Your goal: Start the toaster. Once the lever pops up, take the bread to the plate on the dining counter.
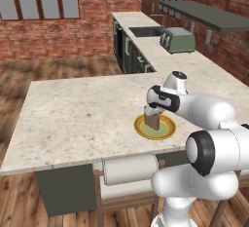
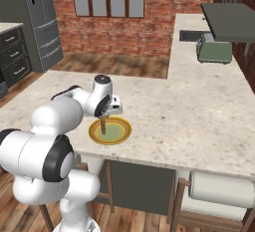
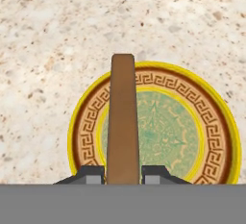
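Right now I see my hand [image 1: 154,110] low over the plate [image 1: 168,131], and it is squeezed tight on the bread [image 1: 152,122]. In the hand view the bread [image 3: 123,117] stands up on its thin edge between the two dark fingertips [image 3: 91,175], one on each side of it. The bread hangs straight down from the hand [image 2: 104,119], and its bottom end is right at the plate [image 2: 119,132] (I cannot tell if it touches the plate yet).

The plate [image 3: 211,117] is round, with a yellow rim, a brown ring with a square pattern, and a green middle. The bread is over the left part of it in the hand view.

The plate sits on the big speckled bench [image 1: 73,114], close to its near edge. In the right base view it is at the near left part of the bench [image 2: 199,116].

The green toaster [image 1: 178,40] is far away on the long bench [image 1: 146,46] by the brick wall, just this side of the dark sink [image 1: 145,31]. I see the toaster [image 2: 214,51] at the far right in the right base view too, well apart from my hand.
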